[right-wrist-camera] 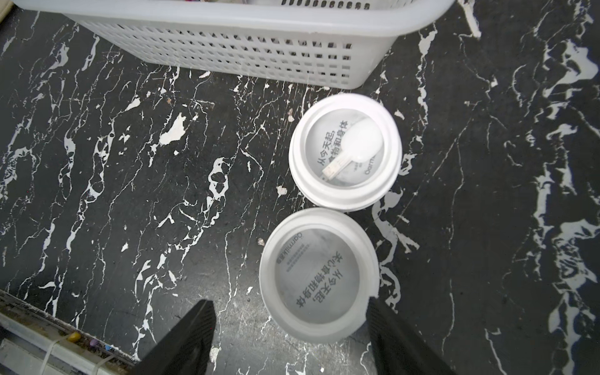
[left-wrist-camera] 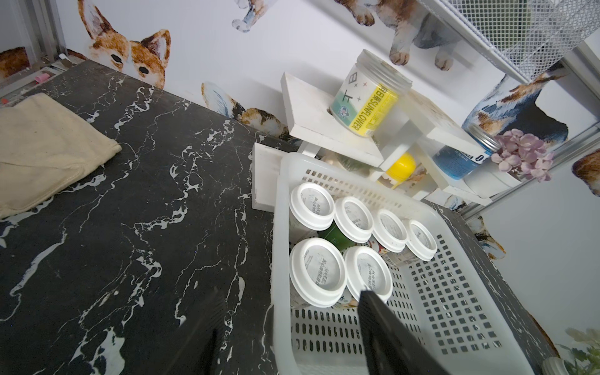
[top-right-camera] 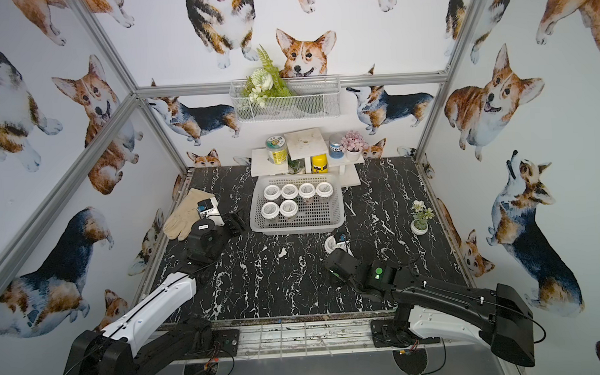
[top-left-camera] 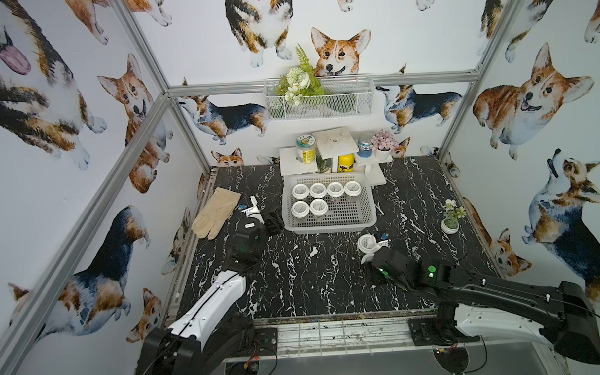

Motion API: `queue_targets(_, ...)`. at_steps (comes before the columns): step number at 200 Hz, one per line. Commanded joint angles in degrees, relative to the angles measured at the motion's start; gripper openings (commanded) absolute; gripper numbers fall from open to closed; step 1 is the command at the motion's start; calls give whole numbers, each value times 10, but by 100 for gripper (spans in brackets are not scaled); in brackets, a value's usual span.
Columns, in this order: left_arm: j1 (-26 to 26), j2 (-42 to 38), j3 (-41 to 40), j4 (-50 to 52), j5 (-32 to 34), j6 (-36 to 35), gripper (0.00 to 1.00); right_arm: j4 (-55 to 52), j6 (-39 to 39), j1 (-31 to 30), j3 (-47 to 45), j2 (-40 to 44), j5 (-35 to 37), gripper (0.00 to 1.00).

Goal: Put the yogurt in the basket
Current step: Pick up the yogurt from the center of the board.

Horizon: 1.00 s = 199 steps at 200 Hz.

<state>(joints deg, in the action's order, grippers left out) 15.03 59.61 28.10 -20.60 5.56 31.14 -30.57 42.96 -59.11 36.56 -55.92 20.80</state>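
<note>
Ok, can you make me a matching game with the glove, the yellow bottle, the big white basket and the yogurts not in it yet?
Things:
1. glove
2. yellow bottle
3. basket
4. two loose yogurts

Places:
A. has six yogurts inside
B. on the white stand
C. standing just outside the basket
D. lying flat by the left wall

Pairs: 1-D, 2-B, 3-A, 4-C.

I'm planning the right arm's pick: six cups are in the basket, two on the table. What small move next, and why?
Probably ease the right gripper forward around the nearer yogurt cup: its jaws stand open, the cup only partly between them, its lid's edge close by one jaw.
</note>
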Motion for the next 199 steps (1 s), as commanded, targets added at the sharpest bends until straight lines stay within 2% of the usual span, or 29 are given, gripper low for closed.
queue_targets(1,0,-3,1,-12,-5,-7,70,-14,19,-4,-2,3,10,80)
queue_targets(59,0,-4,1,-12,-5,-7,70,-19,24,-4,4,-21,16,84)
queue_targets(199,0,-11,-4,-15,-5,-6,70,-14,10,-2,12,-57,13,72)
